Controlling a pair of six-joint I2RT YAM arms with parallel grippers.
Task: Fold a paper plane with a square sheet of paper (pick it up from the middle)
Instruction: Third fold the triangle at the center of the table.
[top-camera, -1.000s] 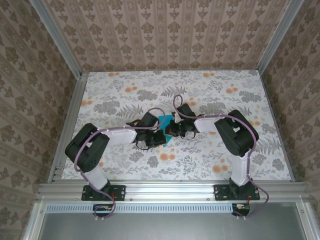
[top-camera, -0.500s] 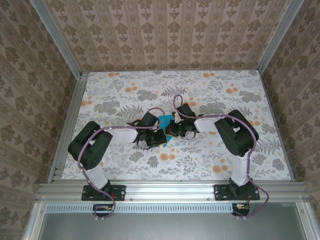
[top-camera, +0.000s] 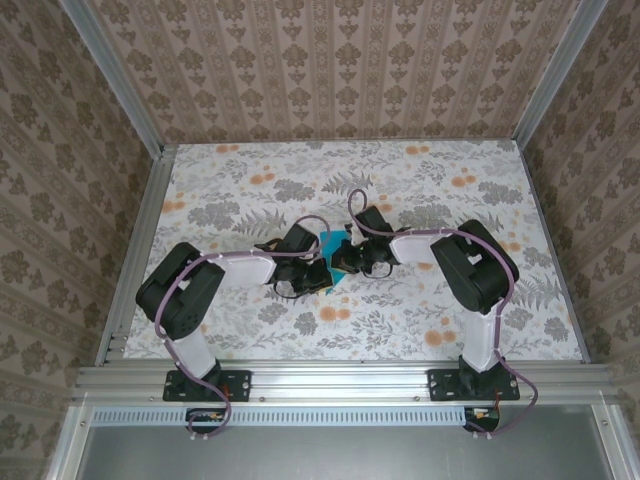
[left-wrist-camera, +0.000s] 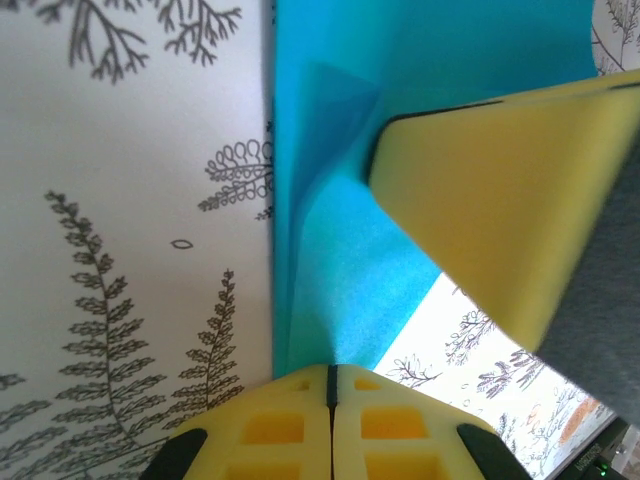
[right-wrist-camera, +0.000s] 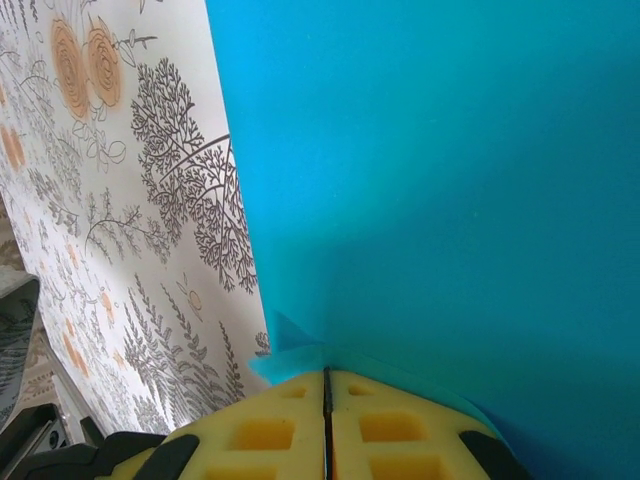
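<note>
Floral-print tabletop (top-camera: 250, 170), patterned wallpaper walls all round, and both arms reach in to meet near the middle of it. That's where the square sheet of paper (left-wrist-camera: 340, 270) sits, sandwiched between the two wrists, with a sliver of turquoise showing from overhead. The left hand (left-wrist-camera: 330, 375) is clenched, its yellow pads pressed together on one edge of the sheet. The right hand (right-wrist-camera: 326, 378) is easing its pinch on another edge, with a tiny corner of paper poking out beside its pads.

Biggest risk, judging from this: two hands are gripping one thin sheet very close together. If they pull apart or twist unevenly, it tears, or it slips out of one pinch and the crease lands crooked. If they push toward each other too much, it'd just crumple.

The paper itself is plain bright turquoise, unmarked, and doubled over along one straight edge, with the layers visible from the left wrist. It looks like a soft fold rather than a sharp crease, though that's hard to call this close up.
</note>
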